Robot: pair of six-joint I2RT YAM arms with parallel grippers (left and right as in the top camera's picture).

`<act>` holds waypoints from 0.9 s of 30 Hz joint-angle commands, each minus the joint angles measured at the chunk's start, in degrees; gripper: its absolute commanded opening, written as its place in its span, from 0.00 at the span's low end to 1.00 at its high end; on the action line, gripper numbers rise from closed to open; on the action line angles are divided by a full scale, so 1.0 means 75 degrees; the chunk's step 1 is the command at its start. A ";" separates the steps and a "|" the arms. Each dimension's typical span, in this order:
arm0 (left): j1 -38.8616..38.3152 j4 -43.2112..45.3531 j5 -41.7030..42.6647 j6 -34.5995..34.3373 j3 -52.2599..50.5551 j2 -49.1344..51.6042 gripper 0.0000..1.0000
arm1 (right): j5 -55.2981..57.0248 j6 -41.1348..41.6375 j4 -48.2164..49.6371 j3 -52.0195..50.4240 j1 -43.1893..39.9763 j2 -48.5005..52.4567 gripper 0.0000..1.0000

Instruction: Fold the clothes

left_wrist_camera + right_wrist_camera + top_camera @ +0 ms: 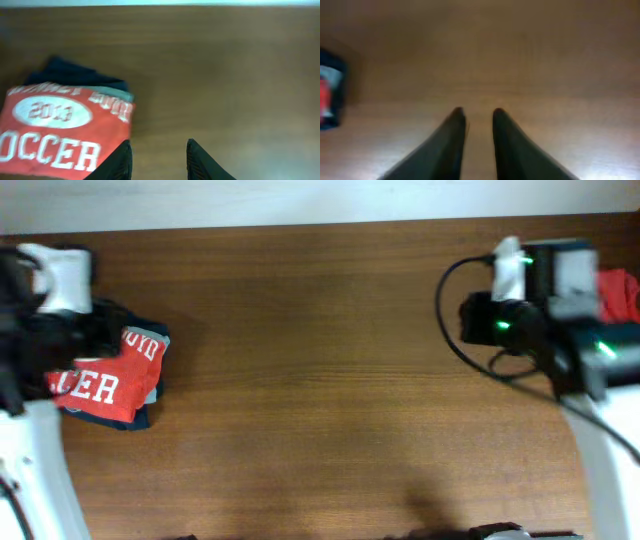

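A folded orange-red T-shirt (108, 378) with white "SOCCER 2013" print lies on top of a small stack at the table's left edge. In the left wrist view the same shirt (60, 130) fills the lower left. My left gripper (159, 147) hangs just off the shirt's right edge, open, with bare wood between its fingers; its left finger (122, 161) overlaps the shirt's corner. More orange-red cloth (618, 293) shows at the far right behind the right arm. My right gripper (479, 114) is over bare table, open by a narrow gap with nothing in it.
Under the printed shirt lie a navy garment (75, 75) and a pale grey-green one (119, 95). In the right wrist view, the stack is a dark blur (330, 95) far to the left. A black cable (450, 330) loops beside the right arm. The wooden table (320, 380) lies between the arms.
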 commanded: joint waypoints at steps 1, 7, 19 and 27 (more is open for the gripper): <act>-0.1323 -0.0554 -0.1172 0.0414 0.0023 -0.0621 0.43 | 0.0096 -0.0277 -0.0128 0.0472 -0.0023 -0.1020 0.34; -0.2323 -0.1195 -0.1853 -0.0455 0.0020 -0.1480 0.99 | 0.0099 -0.0635 -0.0609 0.0472 -0.0023 -0.2119 0.76; -0.2355 -0.1032 -0.1798 -0.0446 0.0020 -0.1778 0.99 | 0.0096 -0.0632 -0.1635 0.0463 -0.0023 -0.2398 0.99; -0.2355 -0.1189 -0.1798 -0.0446 0.0020 -0.1772 0.99 | 0.0093 -0.0629 -0.1821 0.0458 -0.0023 -0.2299 0.99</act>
